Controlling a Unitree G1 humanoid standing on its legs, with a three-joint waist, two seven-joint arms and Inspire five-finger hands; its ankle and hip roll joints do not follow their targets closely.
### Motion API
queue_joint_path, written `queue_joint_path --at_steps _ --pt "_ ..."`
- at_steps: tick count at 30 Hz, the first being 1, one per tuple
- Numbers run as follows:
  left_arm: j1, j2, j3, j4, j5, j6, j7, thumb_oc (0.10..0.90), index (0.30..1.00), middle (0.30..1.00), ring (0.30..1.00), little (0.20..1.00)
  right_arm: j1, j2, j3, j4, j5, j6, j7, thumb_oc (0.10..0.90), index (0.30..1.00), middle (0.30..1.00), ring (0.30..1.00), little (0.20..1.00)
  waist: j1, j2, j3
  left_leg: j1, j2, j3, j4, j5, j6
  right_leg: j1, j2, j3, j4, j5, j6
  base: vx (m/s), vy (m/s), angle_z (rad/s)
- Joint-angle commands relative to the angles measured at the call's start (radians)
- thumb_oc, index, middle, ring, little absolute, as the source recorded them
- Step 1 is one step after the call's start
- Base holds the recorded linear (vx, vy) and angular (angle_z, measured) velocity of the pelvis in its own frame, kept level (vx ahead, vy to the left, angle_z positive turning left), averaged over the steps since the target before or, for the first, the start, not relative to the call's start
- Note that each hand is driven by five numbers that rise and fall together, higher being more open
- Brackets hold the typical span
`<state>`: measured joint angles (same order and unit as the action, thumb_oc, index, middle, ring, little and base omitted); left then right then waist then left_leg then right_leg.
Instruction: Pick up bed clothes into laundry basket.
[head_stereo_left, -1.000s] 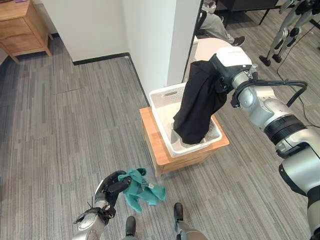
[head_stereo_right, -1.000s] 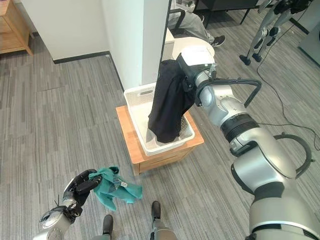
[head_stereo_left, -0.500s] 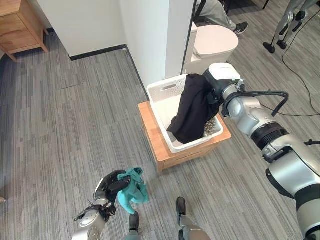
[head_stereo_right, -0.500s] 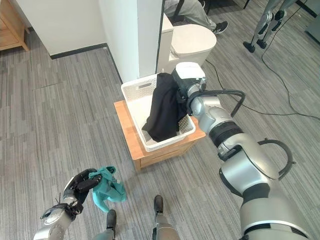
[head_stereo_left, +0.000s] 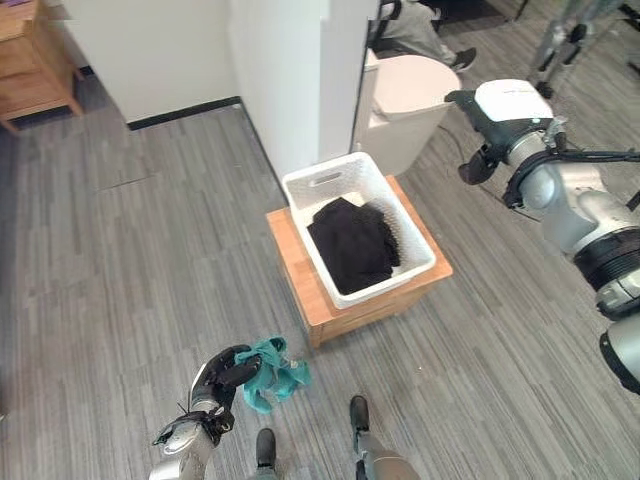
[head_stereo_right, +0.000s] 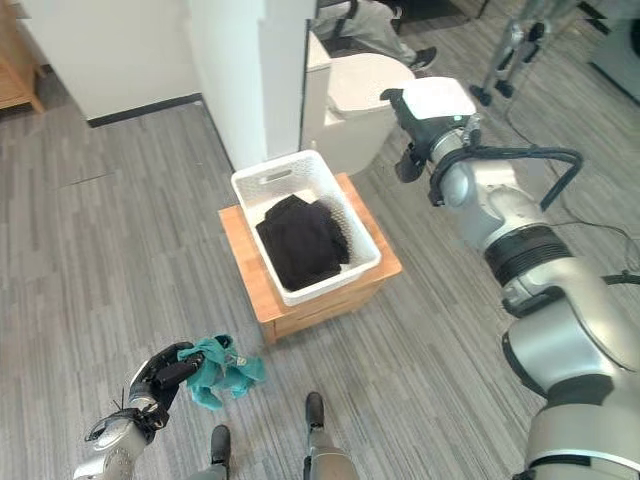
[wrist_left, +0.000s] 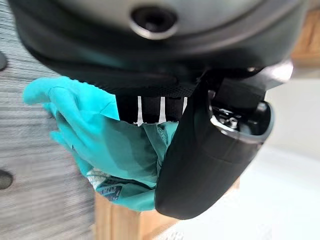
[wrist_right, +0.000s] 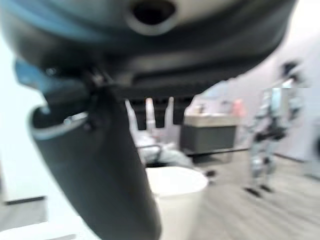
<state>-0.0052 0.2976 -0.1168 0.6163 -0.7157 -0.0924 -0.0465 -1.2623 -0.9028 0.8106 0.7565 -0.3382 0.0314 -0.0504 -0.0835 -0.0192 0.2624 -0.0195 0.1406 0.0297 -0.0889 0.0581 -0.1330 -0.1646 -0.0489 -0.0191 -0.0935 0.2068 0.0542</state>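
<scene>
Room: grey wood-grain plank floor (head_stereo_left: 130, 270), with a white wall column (head_stereo_left: 295, 70) rising just behind the basket.
Stand: low square wooden stand (head_stereo_left: 330, 310) on the floor, carrying the basket.
Basket: white perforated plastic laundry basket (head_stereo_left: 400, 215), set at an angle on the stand.
Black garment: crumpled black cloth (head_stereo_left: 352, 243) lying inside the basket, apart from either hand.
Teal garment: small bunched teal cloth (head_stereo_left: 272, 368) low over the floor in front of the stand, well apart from the basket.
Left hand: dark left hand (head_stereo_left: 222, 375) with fingers and thumb curled round the teal cloth; the left wrist view shows the cloth (wrist_left: 100, 150) bunched against the palm.
Right hand: right hand (head_stereo_left: 478, 135) raised beside the basket's far right, holding nothing, fingers straight in its wrist view.
Nearby: white round-lidded toilet (head_stereo_left: 415, 95) just behind the basket; wooden cabinet (head_stereo_left: 30, 60) at the far left wall; a seated person's leg and shoe (head_stereo_right: 385, 25) beyond the toilet; another robot's legs (head_stereo_right: 505, 45) farther off.
In the way: the stand's near edge sits between the teal cloth and the basket.
</scene>
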Motion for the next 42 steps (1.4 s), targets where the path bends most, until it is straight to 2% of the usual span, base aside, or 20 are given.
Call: queue_joint_path --at_steps 1,3,4,9,12,13,14,15,16,20,22,23,25,26,27,28,31,35,36,42 --pt "-0.054 0.049 -0.024 -0.073 -0.021 -0.076 -0.028 0.400 0.300 0.300 0.300 0.300 -0.116 -0.017 -0.022 -0.031 0.004 -0.028 -0.051 0.800 0.900 0.900 0.900 0.900 0.021 -0.079 -0.036 0.093 0.008 0.078 0.002 -0.095 -0.014 0.076 -0.089 -0.009 0.006 -0.152 0.103 -0.02 0.023 -0.10" --pt "-0.054 0.049 -0.024 -0.073 -0.021 -0.076 -0.028 0.400 0.300 0.300 0.300 0.300 -0.116 -0.017 -0.022 -0.031 0.004 -0.028 -0.051 0.800 0.900 0.900 0.900 0.900 0.022 -0.079 -0.036 0.093 0.008 0.078 0.002 -0.095 -0.014 0.076 -0.089 -0.009 0.006 -0.152 0.103 -0.02 0.021 -0.10" --pt "-0.053 0.045 -0.026 -0.068 -0.014 -0.074 -0.027 0.400 0.300 0.300 0.300 0.300 -0.097 -0.036 -0.040 -0.032 0.015 -0.030 -0.056 0.800 0.900 0.900 0.900 0.900 0.019 -0.089 -0.045 0.103 0.007 0.080 0.002 -0.100 -0.011 0.084 -0.093 -0.008 0.006 -0.148 0.105 -0.03 0.040 -0.08" --pt "-0.084 0.043 -0.039 -0.044 0.021 -0.083 -0.007 0.400 0.300 0.300 0.300 0.300 -0.072 -0.048 -0.092 -0.027 0.074 -0.036 -0.084 0.800 0.900 0.900 0.900 0.900 0.011 -0.102 -0.059 0.115 0.003 0.083 0.002 -0.106 -0.005 0.095 -0.097 -0.001 0.007 -0.142 0.109 -0.01 0.010 -0.01" --pt "-0.084 0.044 -0.039 -0.044 0.021 -0.083 -0.007 0.400 0.300 0.300 0.300 0.300 -0.070 -0.049 -0.094 -0.028 0.074 -0.035 -0.084 0.800 0.900 0.900 0.900 0.900 0.013 -0.103 -0.058 0.116 0.003 0.083 0.002 -0.106 -0.005 0.095 -0.097 0.000 0.007 -0.142 0.109 -0.01 0.024 0.00" --pt "-0.108 0.060 0.004 -0.072 0.130 -0.086 0.126 0.400 0.300 0.300 0.300 0.300 0.186 0.085 -0.317 -0.217 0.106 0.011 -0.177 0.800 0.900 0.900 0.900 0.900 -0.004 -0.107 -0.071 0.128 -0.007 0.088 0.002 -0.122 0.010 0.098 -0.103 0.013 0.014 -0.138 0.111 -0.02 0.100 -0.01" --pt "-0.098 0.072 0.042 -0.081 0.155 -0.090 0.143 0.400 0.300 0.300 0.300 0.300 0.312 0.093 -0.405 -0.258 0.103 0.023 -0.190 0.800 0.900 0.900 0.900 0.900 -0.011 -0.104 -0.076 0.128 -0.011 0.092 0.002 -0.127 0.014 0.095 -0.105 0.018 0.015 -0.136 0.113 0.02 0.136 -0.03" --pt "-0.095 0.072 0.088 -0.095 0.177 -0.094 0.164 0.400 0.300 0.300 0.300 0.300 0.474 0.149 -0.500 -0.261 0.100 0.018 -0.237 0.800 0.900 0.900 0.900 0.900 -0.019 -0.088 -0.074 0.141 -0.014 0.098 0.002 -0.140 0.020 0.100 -0.106 0.021 0.018 -0.140 0.116 0.06 0.090 -0.01" --pt "-0.080 0.076 0.119 -0.099 0.187 -0.102 0.173 0.400 0.300 0.300 0.300 0.300 0.621 0.201 -0.583 -0.223 0.105 0.013 -0.267 0.800 0.900 0.900 0.900 0.900 -0.022 -0.080 -0.075 0.147 -0.017 0.100 0.002 -0.145 0.025 0.101 -0.109 0.023 0.018 -0.139 0.118 0.04 0.072 -0.04" --pt "-0.064 0.117 0.233 -0.149 0.235 -0.132 0.236 0.400 0.300 0.300 0.300 0.300 0.968 0.298 -0.810 -0.086 0.159 0.013 -0.320 0.800 0.900 0.900 0.900 0.900 -0.047 -0.072 -0.075 0.155 -0.029 0.103 0.002 -0.149 0.030 0.096 -0.118 0.030 0.016 -0.131 0.125 0.01 0.025 -0.06" --pt "-0.061 0.120 0.229 -0.151 0.237 -0.131 0.238 0.400 0.300 0.300 0.300 0.300 0.976 0.302 -0.814 -0.089 0.158 0.012 -0.320 0.800 0.900 0.900 0.900 0.900 -0.044 -0.075 -0.077 0.156 -0.030 0.103 0.002 -0.150 0.030 0.098 -0.118 0.030 0.016 -0.132 0.125 0.00 0.007 -0.03" --pt "-0.068 0.137 0.266 -0.177 0.291 -0.141 0.289 0.400 0.300 0.300 0.300 0.300 1.111 0.364 -0.843 0.015 0.139 0.020 -0.321 0.800 0.900 0.900 0.900 0.900 -0.063 -0.073 -0.070 0.161 -0.034 0.104 0.002 -0.153 0.029 0.098 -0.124 0.033 0.016 -0.131 0.129 -0.01 0.016 -0.12" --pt "-0.073 0.145 0.275 -0.188 0.332 -0.142 0.318 0.400 0.300 0.300 0.300 0.300 1.180 0.411 -0.834 0.109 0.136 0.026 -0.308 0.800 0.900 0.900 0.900 0.900 -0.074 -0.068 -0.068 0.164 -0.037 0.105 0.002 -0.154 0.030 0.101 -0.127 0.036 0.017 -0.134 0.129 -0.01 0.012 -0.15" --pt "-0.078 0.149 0.272 -0.187 0.361 -0.141 0.333 0.400 0.300 0.300 0.300 0.300 1.198 0.441 -0.823 0.188 0.144 0.034 -0.299 0.800 0.900 0.900 0.900 0.900 -0.077 -0.064 -0.067 0.166 -0.038 0.105 0.002 -0.155 0.029 0.104 -0.128 0.036 0.017 -0.135 0.130 0.00 0.000 -0.13" --pt "-0.078 0.150 0.271 -0.187 0.362 -0.141 0.334 0.400 0.300 0.300 0.300 0.300 1.195 0.442 -0.822 0.193 0.145 0.031 -0.300 0.800 0.900 0.900 0.900 0.900 -0.077 -0.065 -0.067 0.167 -0.038 0.104 0.002 -0.156 0.029 0.105 -0.129 0.035 0.017 -0.136 0.130 0.01 -0.011 -0.15" --pt "-0.082 0.159 0.260 -0.198 0.396 -0.139 0.350 0.400 0.300 0.300 0.300 0.300 1.219 0.480 -0.802 0.293 0.155 0.039 -0.284 0.800 0.900 0.900 0.900 0.900 -0.081 -0.058 -0.067 0.173 -0.040 0.105 0.002 -0.156 0.028 0.110 -0.130 0.037 0.018 -0.138 0.130 0.00 0.000 0.00" --pt "-0.077 0.174 0.244 -0.249 0.450 -0.136 0.365 0.400 0.300 0.300 0.300 0.300 1.248 0.529 -0.785 0.386 0.177 0.041 -0.259 0.800 0.900 0.900 0.900 0.900 -0.088 -0.047 -0.065 0.182 -0.041 0.105 0.002 -0.157 0.027 0.119 -0.133 0.038 0.017 -0.142 0.129 0.00 -0.007 -0.03" --pt "-0.087 0.185 0.221 -0.285 0.503 -0.133 0.378 0.400 0.300 0.300 0.300 0.300 1.254 0.554 -0.763 0.425 0.177 0.044 -0.250 0.800 0.900 0.900 0.900 0.900 -0.094 -0.037 -0.063 0.188 -0.041 0.107 0.002 -0.157 0.027 0.122 -0.135 0.040 0.017 -0.143 0.129 -0.01 -0.003 -0.03" --pt "-0.149 0.224 0.184 -0.340 0.565 -0.143 0.405 0.400 0.300 0.300 0.300 0.300 1.245 0.569 -0.721 0.458 0.162 0.052 -0.237 0.800 0.900 0.900 0.900 0.900 -0.104 -0.020 -0.066 0.199 -0.042 0.109 0.002 -0.162 0.026 0.133 -0.134 0.042 0.018 -0.151 0.129 -0.04 -0.019 -0.02" --pt "-0.268 0.267 0.164 -0.447 0.638 -0.168 0.484 0.400 0.300 0.300 0.300 0.300 1.234 0.585 -0.681 0.441 0.148 0.045 -0.244 0.800 0.900 0.900 0.900 0.900 -0.127 -0.003 -0.080 0.205 -0.048 0.117 0.002 -0.160 0.026 0.135 -0.135 0.055 0.015 -0.149 0.127 -0.01 -0.007 0.01"
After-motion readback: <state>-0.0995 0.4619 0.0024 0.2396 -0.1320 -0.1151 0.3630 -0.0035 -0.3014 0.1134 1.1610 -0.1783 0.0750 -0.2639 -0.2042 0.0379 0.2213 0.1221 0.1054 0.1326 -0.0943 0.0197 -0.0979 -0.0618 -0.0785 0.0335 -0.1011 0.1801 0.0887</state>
